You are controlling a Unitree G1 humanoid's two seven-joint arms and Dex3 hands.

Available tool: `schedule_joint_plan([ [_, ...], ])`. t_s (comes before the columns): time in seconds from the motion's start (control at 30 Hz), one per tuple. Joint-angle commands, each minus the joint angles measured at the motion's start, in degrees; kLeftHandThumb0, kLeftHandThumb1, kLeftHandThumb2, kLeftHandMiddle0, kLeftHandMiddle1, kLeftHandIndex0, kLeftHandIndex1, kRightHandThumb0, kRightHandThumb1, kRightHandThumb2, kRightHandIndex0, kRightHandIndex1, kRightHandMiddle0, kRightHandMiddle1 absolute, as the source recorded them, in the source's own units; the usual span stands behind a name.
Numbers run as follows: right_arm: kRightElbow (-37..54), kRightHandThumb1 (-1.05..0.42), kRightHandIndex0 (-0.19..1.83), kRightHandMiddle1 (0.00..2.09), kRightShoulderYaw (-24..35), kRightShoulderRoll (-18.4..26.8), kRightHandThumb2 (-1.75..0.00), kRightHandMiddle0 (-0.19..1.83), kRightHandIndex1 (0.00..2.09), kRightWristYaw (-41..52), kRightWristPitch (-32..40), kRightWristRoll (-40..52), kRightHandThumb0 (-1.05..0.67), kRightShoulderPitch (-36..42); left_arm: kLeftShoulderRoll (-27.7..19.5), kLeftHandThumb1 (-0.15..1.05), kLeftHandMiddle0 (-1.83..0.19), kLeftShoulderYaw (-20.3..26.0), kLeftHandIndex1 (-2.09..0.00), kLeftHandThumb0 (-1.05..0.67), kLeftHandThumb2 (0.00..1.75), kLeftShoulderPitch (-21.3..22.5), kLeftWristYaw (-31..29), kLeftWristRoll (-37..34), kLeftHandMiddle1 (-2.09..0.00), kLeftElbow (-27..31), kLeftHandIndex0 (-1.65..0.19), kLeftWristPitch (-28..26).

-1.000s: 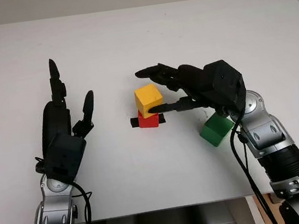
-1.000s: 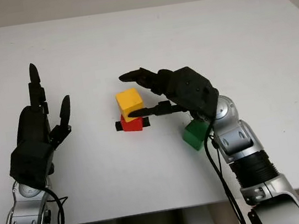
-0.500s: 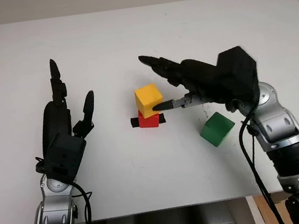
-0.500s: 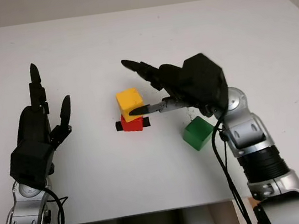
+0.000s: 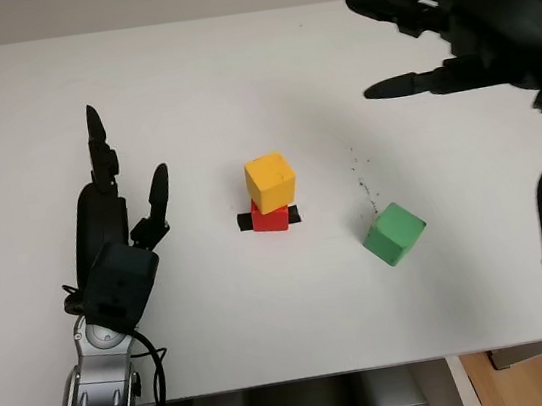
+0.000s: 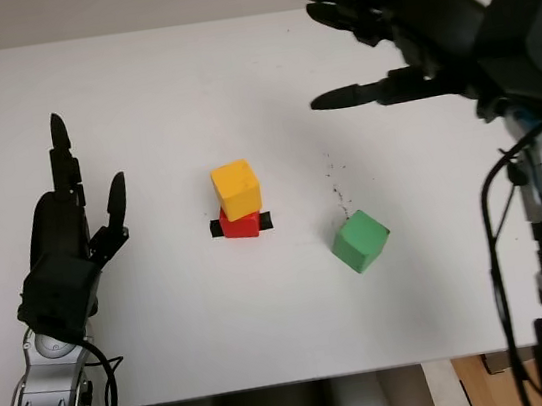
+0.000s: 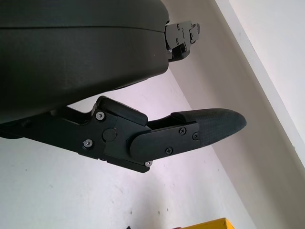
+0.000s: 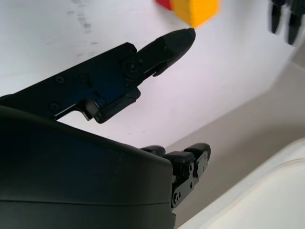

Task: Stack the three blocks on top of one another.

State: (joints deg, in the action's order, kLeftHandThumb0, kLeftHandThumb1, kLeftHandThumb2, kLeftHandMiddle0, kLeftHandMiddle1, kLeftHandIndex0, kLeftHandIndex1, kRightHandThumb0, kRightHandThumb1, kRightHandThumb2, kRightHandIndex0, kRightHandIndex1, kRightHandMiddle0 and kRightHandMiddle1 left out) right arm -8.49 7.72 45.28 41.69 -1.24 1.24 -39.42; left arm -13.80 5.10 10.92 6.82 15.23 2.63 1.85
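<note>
On the left, the left hand [image 5: 115, 240] hovers over the white table [image 5: 233, 77], released and holding nothing. At centre, the yellow block [image 5: 270, 182] sits on top of the red block [image 5: 270, 220], which stands on a strip of black tape [image 5: 245, 223]. To the right and a little nearer, the green block [image 5: 393, 233] lies alone on the table, turned at an angle. Far right, the right hand [image 5: 448, 27] is raised high, released, gripping nothing, well apart from every block.
</note>
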Motion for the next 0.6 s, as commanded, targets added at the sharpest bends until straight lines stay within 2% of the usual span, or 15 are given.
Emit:
schedule_joint_plan([
  [0.0,0.8,-0.76,0.47,0.14,0.5,3.8,-0.06,0.51,0.11,1.7,-3.2,-1.1,-0.59,2.5,-0.2,1.05,0.19,0.2,-0.01,-0.76,0.65,-0.6,-0.2,-0.2,0.0,0.6,0.19,0.1],
  [0.13,4.7,-0.77,0.43,0.09,0.7,9.0,-0.06,0.49,0.07,3.9,-7.4,-3.6,-0.61,7.3,-0.4,1.05,0.19,0.4,0.0,-0.76,0.66,-0.4,-0.5,-0.3,0.0,0.6,0.19,0.0],
  [0.27,9.1,-0.83,0.37,0.05,-0.9,14.4,-0.07,0.43,0.04,5.4,-15.1,-9.7,-0.65,10.7,-0.9,1.05,0.19,0.5,-0.01,-0.76,0.66,-0.1,-0.6,0.1,0.0,0.6,0.19,-0.2],
  [0.43,11.5,-0.83,0.39,0.06,-1.7,15.0,-0.06,0.46,0.05,3.3,-24.7,-13.7,-0.71,13.6,-1.1,1.05,0.19,1.0,0.0,-0.75,0.65,0.2,-1.2,-1.0,0.0,0.8,0.19,-0.4],
  [0.57,15.1,-0.82,0.36,0.06,-2.7,14.6,-0.05,0.46,0.04,2.4,-25.4,-16.6,-0.7,15.3,-1.2,1.05,0.19,1.2,0.0,-0.77,0.66,0.2,-0.7,-0.5,0.0,1.0,0.19,-0.6],
])
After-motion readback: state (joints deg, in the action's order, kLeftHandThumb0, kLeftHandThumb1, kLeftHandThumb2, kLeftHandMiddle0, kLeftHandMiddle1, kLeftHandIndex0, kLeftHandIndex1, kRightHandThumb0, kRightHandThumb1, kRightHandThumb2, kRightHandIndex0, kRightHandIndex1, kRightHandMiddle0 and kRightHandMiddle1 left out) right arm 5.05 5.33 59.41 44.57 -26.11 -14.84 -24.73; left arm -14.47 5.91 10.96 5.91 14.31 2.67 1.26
